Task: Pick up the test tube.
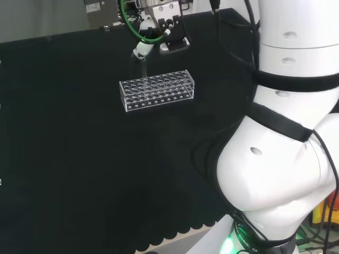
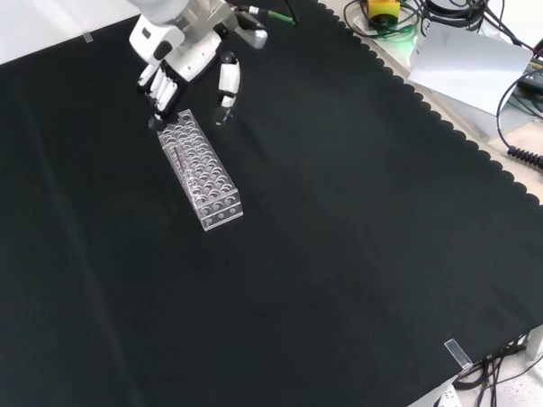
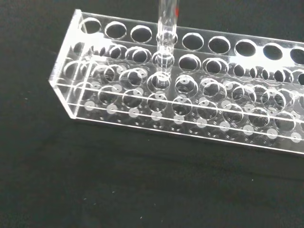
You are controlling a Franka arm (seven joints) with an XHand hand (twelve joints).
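A clear test tube [image 3: 165, 33] stands upright in a hole near one end of the clear plastic rack [image 3: 142, 114], its lower end still inside the rack. In the head view the tube [image 1: 142, 64] rises from the rack's far side, left of the middle, up into the fingertips [image 1: 142, 48] of the hand [image 1: 159, 21]. The front view shows the hand [image 2: 179, 50] above the rack's upper end [image 2: 180, 126], several fingers [image 2: 161, 89] pointing down at the tube and closed on its top, one finger [image 2: 227, 84] held apart to the right.
The rack [image 2: 203, 175] lies alone on the black cloth, all its other holes empty. In the head view the arm's white links [image 1: 286, 132] stand at the right. Cables and boxes [image 2: 462, 33] sit beyond the cloth's scalloped edge in the front view.
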